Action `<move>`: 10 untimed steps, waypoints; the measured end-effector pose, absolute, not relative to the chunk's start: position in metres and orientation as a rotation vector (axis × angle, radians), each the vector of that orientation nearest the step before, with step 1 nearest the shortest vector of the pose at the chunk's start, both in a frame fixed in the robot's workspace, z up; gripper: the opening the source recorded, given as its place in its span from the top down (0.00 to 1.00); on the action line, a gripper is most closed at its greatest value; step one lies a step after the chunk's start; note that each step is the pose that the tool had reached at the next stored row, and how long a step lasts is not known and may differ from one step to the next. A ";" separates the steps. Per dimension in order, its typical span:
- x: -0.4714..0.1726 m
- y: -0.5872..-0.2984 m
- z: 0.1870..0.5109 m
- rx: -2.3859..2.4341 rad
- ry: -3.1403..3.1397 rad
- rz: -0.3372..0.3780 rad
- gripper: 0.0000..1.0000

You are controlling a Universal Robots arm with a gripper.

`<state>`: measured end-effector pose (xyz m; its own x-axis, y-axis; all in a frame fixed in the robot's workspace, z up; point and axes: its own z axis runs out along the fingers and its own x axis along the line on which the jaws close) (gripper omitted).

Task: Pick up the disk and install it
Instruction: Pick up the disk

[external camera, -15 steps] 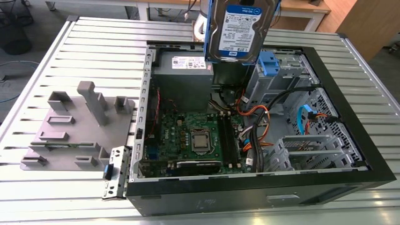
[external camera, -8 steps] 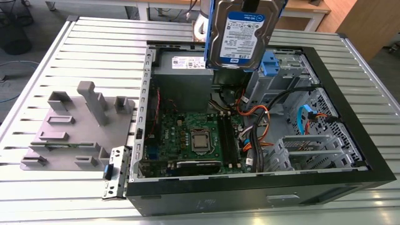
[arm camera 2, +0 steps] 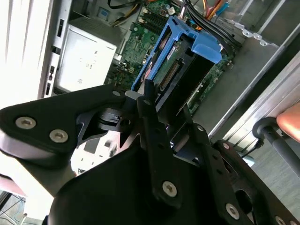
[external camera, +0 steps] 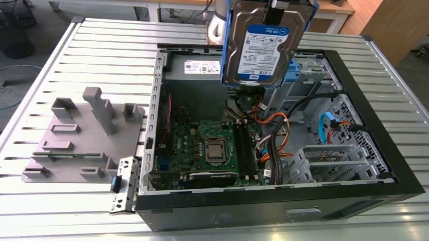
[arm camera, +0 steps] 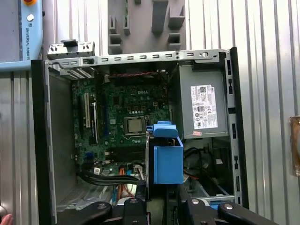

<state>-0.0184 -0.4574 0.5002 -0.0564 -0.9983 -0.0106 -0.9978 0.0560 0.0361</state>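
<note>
- Disk [external camera: 264, 47]: hangs upright, label visible, at 12 o'clock over the open case [external camera: 268, 206]; its top is cut off.
- Gripper [arm camera 2: 142, 95]: jaws closed on the disk's edge, with the contact partly hidden.

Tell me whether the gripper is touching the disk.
Touching. In the second wrist view the gripper clamps the disk by its flat faces; in the exterior view the disk hangs above the open case.

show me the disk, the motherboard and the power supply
disk [external camera: 266, 52], exterior view, on its white-and-blue label
motherboard [external camera: 191, 143], exterior view, on the green board
power supply [arm camera: 203, 107], first wrist view, on its white sticker
</note>
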 end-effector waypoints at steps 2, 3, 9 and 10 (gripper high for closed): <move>-0.018 -0.466 0.500 2.146 -2.270 -0.052 0.65; -0.018 -0.470 0.500 2.146 -2.270 -0.052 0.65; -0.018 -0.495 0.500 2.147 -2.271 -0.052 0.65; -0.018 -0.500 0.499 2.147 -2.271 -0.051 0.65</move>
<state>-0.0184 -0.4995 0.4994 -0.0564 -0.9984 -0.0108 -0.9978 0.0560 0.0351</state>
